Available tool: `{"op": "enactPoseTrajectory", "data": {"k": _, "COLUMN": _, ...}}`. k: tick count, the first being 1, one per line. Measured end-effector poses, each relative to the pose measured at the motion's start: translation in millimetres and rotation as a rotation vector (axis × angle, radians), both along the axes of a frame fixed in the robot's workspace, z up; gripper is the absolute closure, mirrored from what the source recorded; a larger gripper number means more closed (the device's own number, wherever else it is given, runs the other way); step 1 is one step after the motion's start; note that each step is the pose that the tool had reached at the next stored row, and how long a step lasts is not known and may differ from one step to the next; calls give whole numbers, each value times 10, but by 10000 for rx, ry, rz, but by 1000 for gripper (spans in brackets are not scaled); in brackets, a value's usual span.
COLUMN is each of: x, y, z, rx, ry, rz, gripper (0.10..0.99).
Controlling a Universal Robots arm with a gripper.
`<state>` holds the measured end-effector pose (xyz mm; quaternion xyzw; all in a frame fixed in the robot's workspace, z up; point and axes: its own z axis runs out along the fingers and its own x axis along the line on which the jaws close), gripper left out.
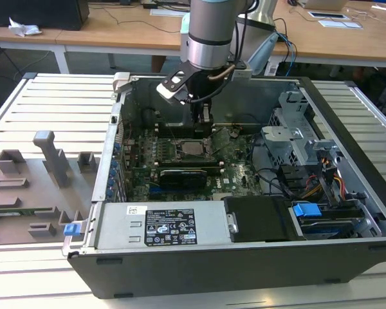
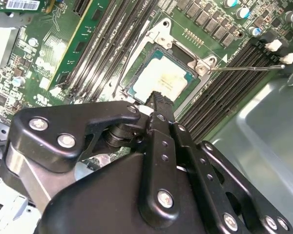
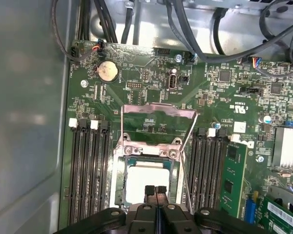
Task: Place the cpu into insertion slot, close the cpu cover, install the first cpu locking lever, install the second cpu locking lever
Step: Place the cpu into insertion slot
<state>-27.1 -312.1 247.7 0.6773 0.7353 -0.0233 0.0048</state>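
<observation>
ROBOT ARM OVER AN OPEN SOCKET: A Universal Robots arm lowers its black metal gripper into an open desktop computer case, whose dark steel walls frame a green motherboard in the exterior view. The cpu, a flat square chip with a dull, pale silver-grey top, lies seated in the insertion slot. In the first wrist view the slot's bright metal rim borders the chip on each side that shows.

The two slim, flat-faced fingers are pressed together with only a hairline seam between them and nothing caught there. Their tips hang over the chip's edge nearest the gripper; whether they touch the metal cannot be told. The cpu cover, a thin silvery frame plate with a large square window, stands tilted up from its hinge at the socket's far edge, and bare green board shows through the window.

In the second wrist view a thin wire locking lever juts from a socket corner across the long, ridged black memory slots. A round silver coin-cell battery sits beyond the raised cover.

In the exterior view a silvery power supply box lines the case's near side. The case rests on a grey slatted table, with a grey moulded fixture on the exterior view's left.
</observation>
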Motion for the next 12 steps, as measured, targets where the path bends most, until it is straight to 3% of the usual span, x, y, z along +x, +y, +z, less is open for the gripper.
{"op": "enactPoseTrajectory", "data": {"k": 8, "x": 0, "y": 0, "z": 54, "rx": 0, "ry": 0, "rz": 0, "gripper": 980}}
{"op": "enactPoseTrajectory", "data": {"k": 12, "x": 0, "y": 0, "z": 128, "rx": 0, "ry": 0, "rz": 0, "gripper": 980}}
